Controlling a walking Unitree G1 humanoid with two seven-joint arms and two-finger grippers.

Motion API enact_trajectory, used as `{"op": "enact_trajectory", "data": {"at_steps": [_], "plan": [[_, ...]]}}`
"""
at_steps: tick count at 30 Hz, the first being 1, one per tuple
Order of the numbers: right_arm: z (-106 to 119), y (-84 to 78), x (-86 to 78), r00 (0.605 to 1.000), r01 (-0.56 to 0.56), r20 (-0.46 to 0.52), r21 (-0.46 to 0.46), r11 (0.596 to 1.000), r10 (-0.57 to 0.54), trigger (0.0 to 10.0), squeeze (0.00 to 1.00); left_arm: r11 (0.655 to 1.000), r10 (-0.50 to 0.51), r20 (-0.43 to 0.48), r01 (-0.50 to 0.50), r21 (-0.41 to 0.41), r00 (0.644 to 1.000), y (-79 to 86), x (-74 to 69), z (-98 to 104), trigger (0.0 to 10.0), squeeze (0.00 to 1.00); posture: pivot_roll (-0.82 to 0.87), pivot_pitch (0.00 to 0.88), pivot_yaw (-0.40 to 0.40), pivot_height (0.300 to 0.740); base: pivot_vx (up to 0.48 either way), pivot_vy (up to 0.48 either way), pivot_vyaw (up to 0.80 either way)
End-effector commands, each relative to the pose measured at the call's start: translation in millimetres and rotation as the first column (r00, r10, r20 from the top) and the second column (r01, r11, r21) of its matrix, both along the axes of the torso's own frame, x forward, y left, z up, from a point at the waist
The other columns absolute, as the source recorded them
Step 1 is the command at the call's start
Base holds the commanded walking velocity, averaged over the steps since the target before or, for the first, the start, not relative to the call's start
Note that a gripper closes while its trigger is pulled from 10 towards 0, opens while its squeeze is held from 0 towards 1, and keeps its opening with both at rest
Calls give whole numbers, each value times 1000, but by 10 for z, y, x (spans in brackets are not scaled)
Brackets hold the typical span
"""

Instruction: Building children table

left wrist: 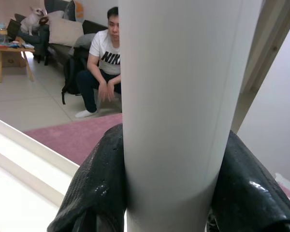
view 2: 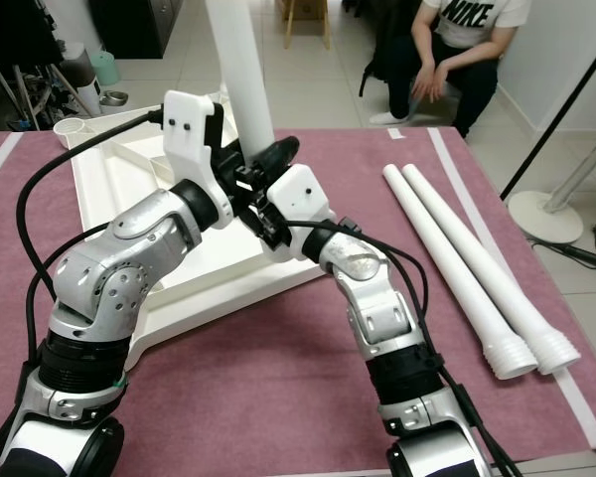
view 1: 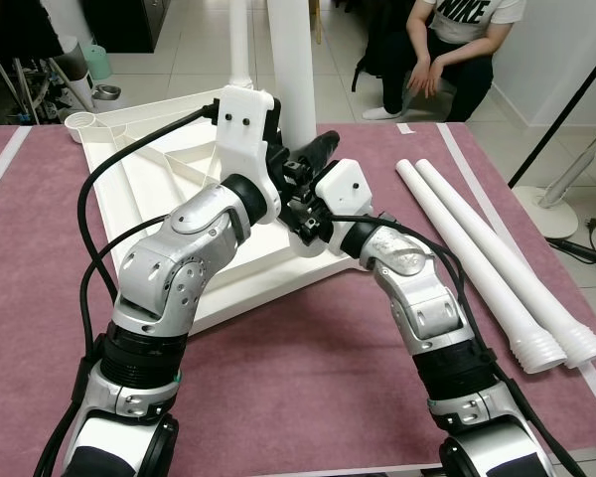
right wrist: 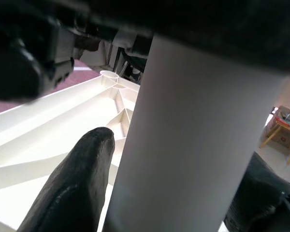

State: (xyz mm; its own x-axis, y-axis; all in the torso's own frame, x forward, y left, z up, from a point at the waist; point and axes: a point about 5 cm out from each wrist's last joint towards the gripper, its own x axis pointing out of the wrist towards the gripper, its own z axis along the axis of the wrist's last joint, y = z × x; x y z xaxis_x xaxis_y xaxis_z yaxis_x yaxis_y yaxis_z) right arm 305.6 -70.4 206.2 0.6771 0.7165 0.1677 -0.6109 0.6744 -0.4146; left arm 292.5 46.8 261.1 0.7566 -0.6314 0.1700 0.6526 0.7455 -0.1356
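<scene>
White ribbed plastic tabletop lies underside up on a maroon felt-like mat. A smooth white cylindrical leg stands upright at its near corner, top cut off. Left gripper clasps the leg between glossy black fingers; right gripper grips it likewise. Two spare tube legs with ribbed ends lie right. A crouching person is partly cropped.

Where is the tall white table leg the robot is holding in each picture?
Left eye view: table leg stands upright at top centre.
Right eye view: at top, left of centre.
Left wrist view: big white column between black fingers.
Right wrist view: wide column.
Shared landmark: white tabletop.
</scene>
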Motion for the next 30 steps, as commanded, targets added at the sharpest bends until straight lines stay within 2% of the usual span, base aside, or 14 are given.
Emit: {"op": "enact_trajectory", "data": {"at_steps": [1,8,10,11,12,19,21,22,23,24,26,28,29,30], "plan": [[149,229,-161,990,-109,93,45,993,105,10000,0,1000,-13,-21,14,21,1000,-54,18,-35,0,0,73,0,57,740,0,0,0],[240,151,-86,998,-57,15,224,973,55,10000,0,997,-44,7,44,57,999,-99,-25,-50,0,0,71,0,61,740,0,0,0],[260,141,-76,998,-59,-3,256,965,62,7294,0,996,-47,14,45,71,999,-108,-30,-54,0,0,71,0,60,740,0,0,0],[254,138,-72,997,-65,-30,277,959,76,549,0,996,-46,14,45,75,999,-110,-30,-53,0,0,72,0,59,740,0,0,0],[239,132,-70,994,-69,-61,304,950,91,0,0,996,-44,16,43,74,999,-109,-27,-47,0,0,73,0,57,740,0,0,0],[183,121,-70,980,-66,-149,364,929,129,0,0,998,-33,34,31,62,999,-97,-23,-18,0,0,72,0,55,740,0,0,0],[162,117,-68,978,-64,-162,360,931,129,0,0,997,-27,50,24,68,998,-93,-25,-9,2980,0,71,0,54,740,0,0,0],[148,114,-66,977,-61,-168,355,933,128,0,0,997,-21,64,16,79,998,-92,-27,-4,10000,0,71,0,54,740,0,0,0],[131,107,-60,978,-54,-172,344,938,119,0,0,996,-35,88,27,88,996,-98,-47,0,10000,169,69,0,54,740,0,0,0],[121,99,-52,979,-46,-171,333,942,109,0,0,994,-83,101,74,86,991,-113,-85,-1,10000,1000,65,0,54,740,0,0,0],[118,94,-47,980,-41,-172,328,944,102,0,0,991,-118,109,109,83,987,-124,-114,-3,10000,1000,65,0,54,740,0,0,0],[122,76,-32,983,-23,-165,319,948,80,1176,0,986,-159,117,152,63,980,-130,-160,9,10000,1000,65,0,54,740,0,0,0],[124,45,1,988,10,-151,301,954,38,10000,0,983,-184,96,183,16,978,-107,-187,26,10000,1000,57,0,58,740,0,0,0],[124,45,1,988,10,-151,301,954,38,10000,0,983,-184,96,183,16,978,-107,-187,26,10000,1000,57,0,58,740,0,0,0]]}}
